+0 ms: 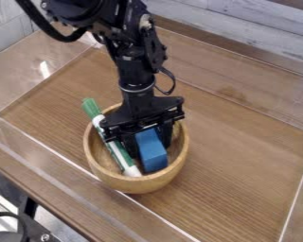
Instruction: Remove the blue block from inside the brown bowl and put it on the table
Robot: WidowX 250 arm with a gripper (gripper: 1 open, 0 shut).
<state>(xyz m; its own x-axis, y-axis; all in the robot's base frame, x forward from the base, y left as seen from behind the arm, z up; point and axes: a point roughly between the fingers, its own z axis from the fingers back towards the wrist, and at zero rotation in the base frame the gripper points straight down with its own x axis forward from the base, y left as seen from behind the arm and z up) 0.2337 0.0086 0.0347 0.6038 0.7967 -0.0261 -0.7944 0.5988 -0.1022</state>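
Brown bowl (136,174), lower centre of frame, on wood-grain tabletop (242,123). Blue block (151,148) inside bowl, beside green-capped white marker (106,133). Gripper (144,142) pointing down into bowl, jaws closed on blue block.

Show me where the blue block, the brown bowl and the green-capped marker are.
blue block (153,151), camera view, its front face.
brown bowl (139,180), camera view, its near outer wall.
green-capped marker (88,110), camera view, its green cap.
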